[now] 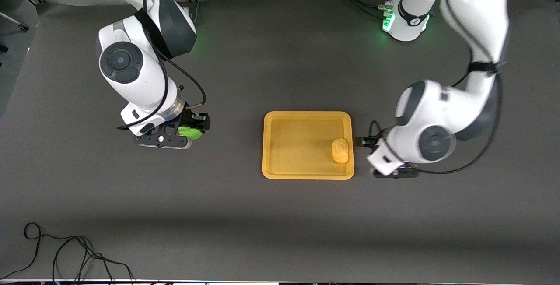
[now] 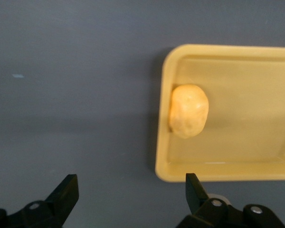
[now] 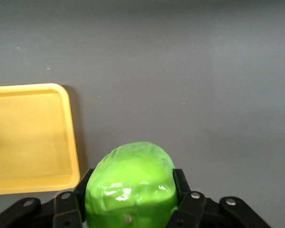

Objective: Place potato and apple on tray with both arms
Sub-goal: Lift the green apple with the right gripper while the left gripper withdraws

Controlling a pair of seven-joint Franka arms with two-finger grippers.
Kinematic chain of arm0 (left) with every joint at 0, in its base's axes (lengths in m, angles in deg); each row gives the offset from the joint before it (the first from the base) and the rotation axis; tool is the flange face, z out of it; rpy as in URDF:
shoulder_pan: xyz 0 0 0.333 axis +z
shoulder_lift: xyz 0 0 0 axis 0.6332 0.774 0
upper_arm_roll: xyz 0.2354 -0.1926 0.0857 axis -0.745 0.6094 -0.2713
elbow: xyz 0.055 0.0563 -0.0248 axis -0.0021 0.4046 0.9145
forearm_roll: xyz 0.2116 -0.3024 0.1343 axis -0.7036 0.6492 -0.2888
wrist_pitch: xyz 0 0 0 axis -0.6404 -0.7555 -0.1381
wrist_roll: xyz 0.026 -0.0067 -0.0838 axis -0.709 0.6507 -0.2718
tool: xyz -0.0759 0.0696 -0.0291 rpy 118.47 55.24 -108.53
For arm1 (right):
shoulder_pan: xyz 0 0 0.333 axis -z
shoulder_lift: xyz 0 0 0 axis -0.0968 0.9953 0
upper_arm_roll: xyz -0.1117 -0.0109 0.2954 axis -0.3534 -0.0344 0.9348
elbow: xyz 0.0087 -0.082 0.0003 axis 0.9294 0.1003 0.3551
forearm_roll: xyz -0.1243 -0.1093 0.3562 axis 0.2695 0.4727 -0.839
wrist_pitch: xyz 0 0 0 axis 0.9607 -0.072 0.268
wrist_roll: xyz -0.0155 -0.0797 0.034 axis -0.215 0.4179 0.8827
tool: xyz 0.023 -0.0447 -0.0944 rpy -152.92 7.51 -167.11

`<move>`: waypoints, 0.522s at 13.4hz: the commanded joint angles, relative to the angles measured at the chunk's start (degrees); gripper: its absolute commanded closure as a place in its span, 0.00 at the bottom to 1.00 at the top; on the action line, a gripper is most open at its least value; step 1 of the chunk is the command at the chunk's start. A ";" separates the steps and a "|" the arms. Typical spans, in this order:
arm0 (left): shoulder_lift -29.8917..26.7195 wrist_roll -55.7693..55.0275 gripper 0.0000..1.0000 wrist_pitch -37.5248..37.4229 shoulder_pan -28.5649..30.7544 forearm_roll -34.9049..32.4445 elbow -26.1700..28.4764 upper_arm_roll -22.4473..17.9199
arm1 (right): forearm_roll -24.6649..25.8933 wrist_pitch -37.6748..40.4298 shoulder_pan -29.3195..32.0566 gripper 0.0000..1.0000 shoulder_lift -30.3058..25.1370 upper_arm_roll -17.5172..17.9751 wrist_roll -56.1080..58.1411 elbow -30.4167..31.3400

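Gripping the small round bright green toy apple (image 1: 190,132) between closed fingers, the right gripper (image 1: 192,131) hangs over bare table toward the right arm's end. The flat rectangular yellow-orange plastic tray (image 1: 280,145) lies at about three o'clock from it in the front view, well apart, so the carry runs straight along the table. The lumpy yellow-orange toy potato (image 1: 340,151) already sits in the tray (hard against the rim nearest the left arm). The left gripper (image 2: 130,199), spread wide and empty, is moving quickly away, just outside that rim.
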 commanded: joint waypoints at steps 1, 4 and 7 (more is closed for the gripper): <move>-8.22 1.66 0.00 -3.26 3.78 -4.13 1.56 0.20 | -4.40 1.36 -0.94 0.59 1.69 0.65 -3.44 -5.15; -15.26 16.21 0.00 -5.63 8.00 -4.77 2.00 -0.68 | -3.71 1.54 -4.52 0.59 9.15 3.64 -11.89 -14.62; -20.10 22.57 0.00 -5.55 11.69 -4.59 4.37 -0.77 | 0.15 3.12 -11.56 0.59 18.37 3.64 -23.21 -26.22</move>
